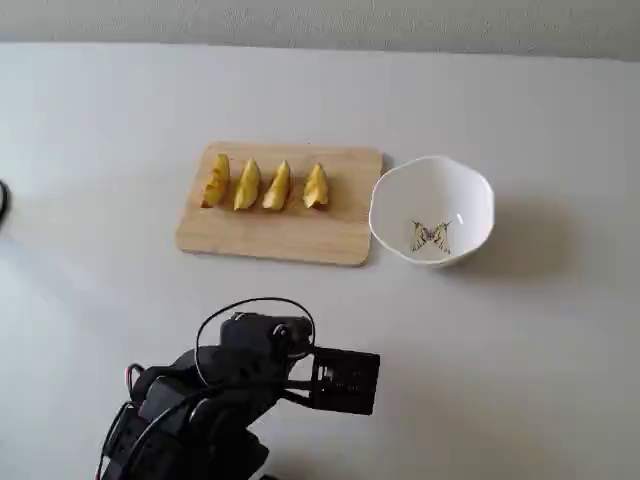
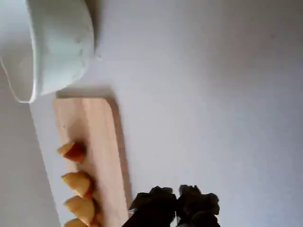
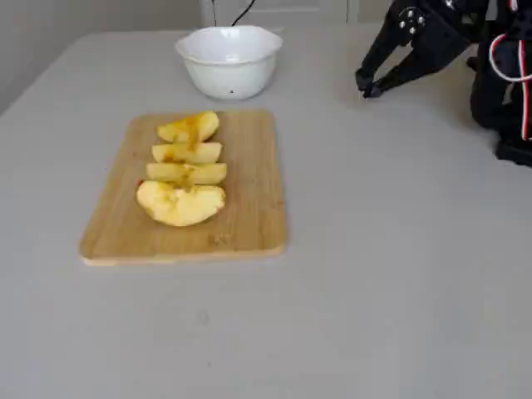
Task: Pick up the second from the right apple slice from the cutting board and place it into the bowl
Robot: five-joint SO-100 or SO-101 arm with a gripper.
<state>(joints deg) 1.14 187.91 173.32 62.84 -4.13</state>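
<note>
Four apple wedges lie in a row on the light-wood cutting board (image 1: 280, 236). The apple slice second from the right in a fixed view (image 1: 277, 186) lies second from the bowl in the other fixed view (image 3: 187, 152) and in the wrist view (image 2: 78, 183). The white bowl (image 1: 432, 188) with a butterfly drawing stands empty just right of the board (image 3: 241, 199). My gripper (image 3: 366, 86) hangs shut and empty above bare table, well away from the board and the bowl (image 3: 229, 75). Its dark fingertips (image 2: 158, 201) show at the wrist view's bottom edge, beside the board (image 2: 94, 127).
The arm's body and cables (image 1: 200, 410) fill the near edge of the table in a fixed view. A dark cable (image 3: 241, 12) runs behind the bowl. The table around the board is plain pale grey.
</note>
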